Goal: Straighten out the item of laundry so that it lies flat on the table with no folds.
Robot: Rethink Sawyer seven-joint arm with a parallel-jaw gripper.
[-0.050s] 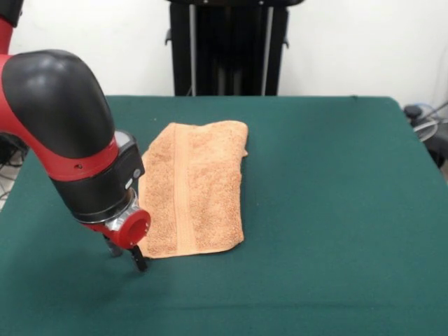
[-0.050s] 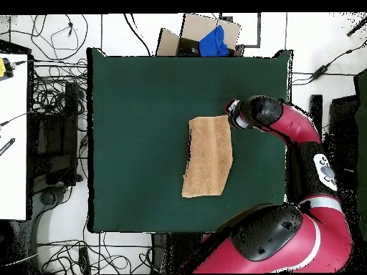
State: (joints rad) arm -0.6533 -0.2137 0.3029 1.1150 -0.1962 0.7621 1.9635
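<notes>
The item of laundry (image 1: pixel 196 189), a light orange-tan towel, lies left of the middle of the dark green table (image 1: pixel 336 210). It appears doubled over lengthwise, with a woven band running along it. Seen from overhead, the towel (image 2: pixel 208 156) is a narrow strip on the table (image 2: pixel 136 129). My gripper (image 1: pixel 127 255) is down at the table surface just off the towel's near left corner. It is open, with nothing between its fingers. From overhead the gripper (image 2: pixel 231 111) sits at the towel's upper right corner, and the wrist hides its tips.
My red and black arm (image 2: pixel 294 129) reaches in over the table's right side in the overhead view. A cardboard box with blue cloth (image 2: pixel 204 39) stands beyond the table's top edge. Cables (image 2: pixel 54 100) and a white desk (image 2: pixel 13 136) lie to the left. A black stand (image 1: pixel 227 49) rises behind the table.
</notes>
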